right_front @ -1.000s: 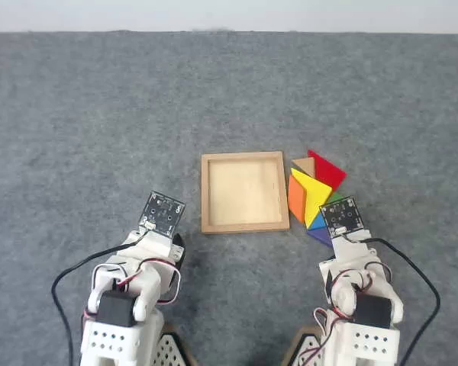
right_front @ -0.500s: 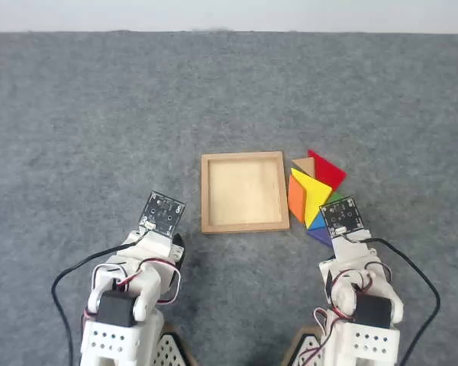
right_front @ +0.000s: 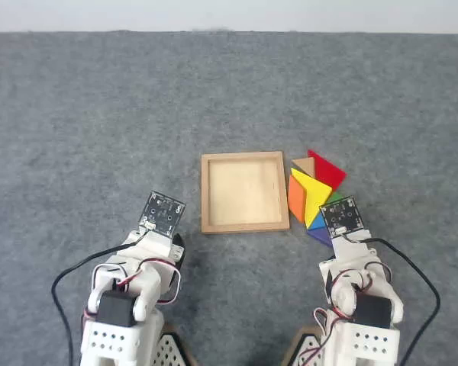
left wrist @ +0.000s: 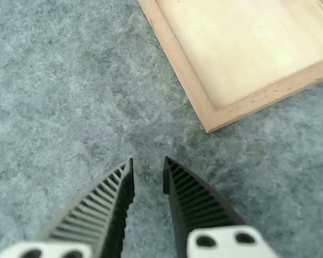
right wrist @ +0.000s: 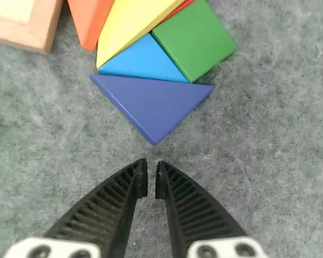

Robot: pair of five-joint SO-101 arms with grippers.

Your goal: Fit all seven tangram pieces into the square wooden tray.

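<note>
Square wooden tray (right_front: 243,226) lies flat mid-table on the grey felt cover (right_front: 99,114), with its pale floor showing.

The tangram pieces sit in one tight cluster just beside the tray, on the right arm's side:
- The orange piece (right_front: 295,201) runs along the tray's rim.
- The yellow triangle (right_front: 311,191) is against the orange piece.
- The red triangle (right_front: 327,169) and a tan piece (right_front: 304,163) are at the far end.
- The green square (right wrist: 194,37), light blue triangle (right wrist: 144,62) and dark blue triangle (right wrist: 151,102) are at the near end, edge to edge.

Right gripper (right wrist: 151,180) hangs low over the felt just short of the dark blue triangle. That triangle's corner points at the fingertips but does not touch them. The jaws are pressed nearly together, with a thin slit between them and nothing held.

Left gripper (left wrist: 148,167) is over bare felt near the tray's near corner, apart from the rim. Its jaws are slightly parted and hold nothing.
</note>
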